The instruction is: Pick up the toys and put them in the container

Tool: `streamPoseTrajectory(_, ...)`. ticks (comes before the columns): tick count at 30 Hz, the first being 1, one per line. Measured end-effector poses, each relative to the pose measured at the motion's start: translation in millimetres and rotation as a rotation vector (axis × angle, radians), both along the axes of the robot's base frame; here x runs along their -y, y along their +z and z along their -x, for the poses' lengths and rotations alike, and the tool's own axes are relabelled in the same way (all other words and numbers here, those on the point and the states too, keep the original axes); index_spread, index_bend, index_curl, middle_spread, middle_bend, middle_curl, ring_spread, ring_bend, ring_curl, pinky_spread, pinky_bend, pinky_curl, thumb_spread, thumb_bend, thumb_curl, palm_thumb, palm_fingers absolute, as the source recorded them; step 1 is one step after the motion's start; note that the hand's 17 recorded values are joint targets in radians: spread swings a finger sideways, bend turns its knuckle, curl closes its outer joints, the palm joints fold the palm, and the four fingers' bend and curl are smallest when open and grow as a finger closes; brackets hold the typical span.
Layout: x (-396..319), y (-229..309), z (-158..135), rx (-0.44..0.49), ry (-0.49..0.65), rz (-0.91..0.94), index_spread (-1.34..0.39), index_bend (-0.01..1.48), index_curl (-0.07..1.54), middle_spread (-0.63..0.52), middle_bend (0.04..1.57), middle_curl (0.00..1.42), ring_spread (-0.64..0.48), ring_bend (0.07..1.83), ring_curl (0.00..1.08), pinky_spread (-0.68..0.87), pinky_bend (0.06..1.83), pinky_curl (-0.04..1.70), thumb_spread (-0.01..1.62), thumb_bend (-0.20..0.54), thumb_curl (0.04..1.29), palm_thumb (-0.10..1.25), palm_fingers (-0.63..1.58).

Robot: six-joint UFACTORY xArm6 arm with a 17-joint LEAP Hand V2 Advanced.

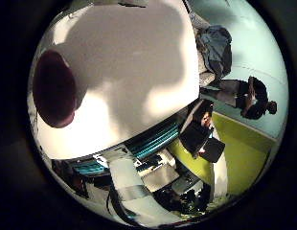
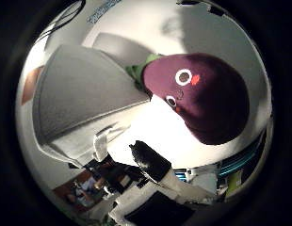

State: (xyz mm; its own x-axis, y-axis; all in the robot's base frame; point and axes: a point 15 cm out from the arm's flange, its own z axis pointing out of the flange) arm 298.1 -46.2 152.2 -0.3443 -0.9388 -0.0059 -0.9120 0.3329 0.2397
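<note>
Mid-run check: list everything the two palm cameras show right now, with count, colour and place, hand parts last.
Eggplant plush toy: one, dark purple with a green stem and white ring eyes, lying on the white table, close to the palm.
Container: one, grey, on the table beside the toy's stem end.
Table: one, white top, under the toy and container.
Wall: yellow-green area beyond the table edge.
Hand: one, black fingertip and white parts reaching in over the table; not touching the toy; open or shut cannot be told.
</note>
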Motion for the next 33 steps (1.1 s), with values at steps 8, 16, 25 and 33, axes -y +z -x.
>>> streamPoseTrajectory(8, -1.9, -24.5, 17.6, -0.026, 0.02, 0.002, -0.12, 0.16, 0.28, 0.08, 0.28, 0.36, 0.2, 0.56, 0.24, 0.54, 0.67, 0.24, 1.12, -0.023, 0.27, 0.39, 0.24)
streamPoseTrajectory(16, 2.1, -19.3, -2.1, 0.055, 0.024, 0.02, -0.29, 0.22, 0.33, -0.17, 0.69, 0.54, -0.22, 0.9, 0.34, 0.16, 0.63, 0.17, 1.14, -0.011, 0.28, 0.45, 0.74)
streamPoseTrajectory(25, -1.1, 0.6, -3.5, 0.086, 0.038, 0.026, -0.51, 0.71, 0.73, -0.35, 0.93, 0.88, -0.3, 1.28, 0.61, -0.28, 1.32, 0.48, 1.17, 0.057, 0.36, 0.81, 1.11)
streamPoseTrajectory(33, 0.9, 42.9, -6.8, 0.093, 0.069, 0.05, -0.4, 1.01, 0.99, -0.31, 1.16, 1.07, -0.26, 1.41, 0.75, -0.18, 1.47, 0.7, 1.06, 0.03, 0.52, 1.04, 0.99)
